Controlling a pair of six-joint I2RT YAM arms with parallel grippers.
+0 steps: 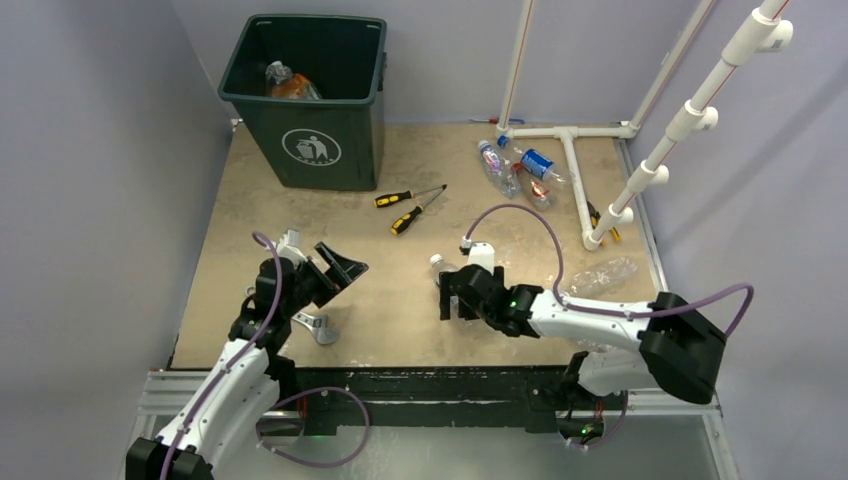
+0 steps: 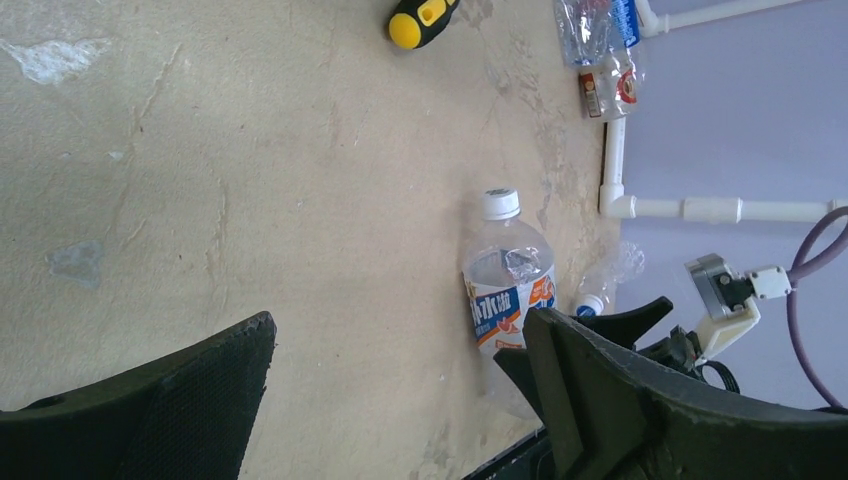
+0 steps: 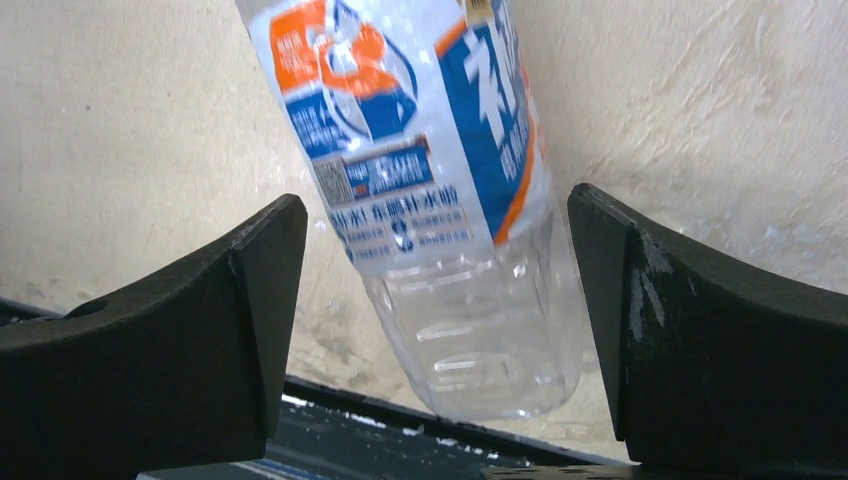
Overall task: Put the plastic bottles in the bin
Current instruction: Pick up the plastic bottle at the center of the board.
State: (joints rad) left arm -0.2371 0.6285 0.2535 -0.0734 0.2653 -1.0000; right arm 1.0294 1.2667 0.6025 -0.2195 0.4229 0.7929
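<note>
**Right pincer [image 3: 435, 250] wide, astride its target**

Right pincer stands fully spread. Its black fingers [image 3: 250, 290] sit one on each side of a small clear plastic bottle with a blue-and-orange label and white cap [image 3: 420, 150]. A gap shows on both sides, so there is no contact yet. Left pincer [image 2: 400, 330] is also spread wide, holds nothing, and hovers over the near-left of the table.

Position: the bottle lies on its side on the tan tabletop [image 1: 250, 220], close to the near edge and about mid-width. It is well apart from the large dark green square plastic bin [image 1: 330, 150] at the far left. One orange-labelled bottle [image 1: 290, 85] already lies inside the bin.

Axis: the long axis runs roughly near-to-far, cap toward the far side and base toward the near edge. The fingers straddle across that axis, level with the lower body around the bottom of the label.

Handling (judged): it looks empty, so light. The wall is thin and will likely dent under a hard squeeze. It is smooth and round, so it may roll or slip out as the fingers close. The best hold is probably across the labelled mid-body, closing firmly but not crushing.
</note>
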